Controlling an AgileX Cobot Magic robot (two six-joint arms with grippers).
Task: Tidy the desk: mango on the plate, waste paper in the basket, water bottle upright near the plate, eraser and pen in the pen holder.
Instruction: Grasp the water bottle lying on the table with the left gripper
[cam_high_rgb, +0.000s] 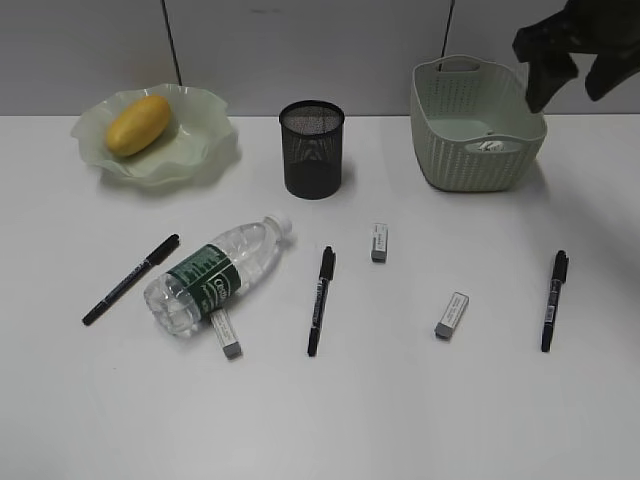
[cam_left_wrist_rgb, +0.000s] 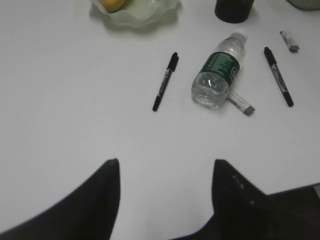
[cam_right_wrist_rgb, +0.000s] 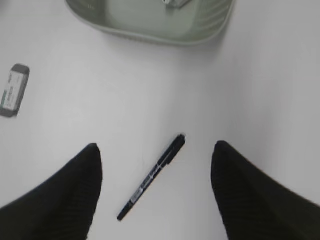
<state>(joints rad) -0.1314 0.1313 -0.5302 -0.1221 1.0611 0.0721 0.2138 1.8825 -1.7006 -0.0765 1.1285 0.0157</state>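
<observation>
With mango (cam_high_rgb: 138, 124) plated and paper binned, your right end effector (cam_high_rgb: 570, 62), jaws apart and empty, should next withdraw, leaving the right pen (cam_right_wrist_rgb: 151, 177) where it lies

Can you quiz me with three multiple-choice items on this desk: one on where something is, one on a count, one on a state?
1. Where is the yellow-orange oval mango?
A. On the pale green wavy-rimmed plate
B. In the pale green woven-look basket
C. Beside the black wire-mesh pen holder

2. How many black pens lie on the white desk?
A. One
B. Two
C. Three

3. How is the clear plastic water bottle with the dark green label?
A. Upright by the plate
B. Lying on its side
C. Held in a gripper

Answers: 1 A, the fruit rests in the dish at far left. 2 C, the exterior view shows one left of the bottle, one in the middle and one on the right. 3 B, it lies flat, cap pointing toward the pen holder.
</observation>
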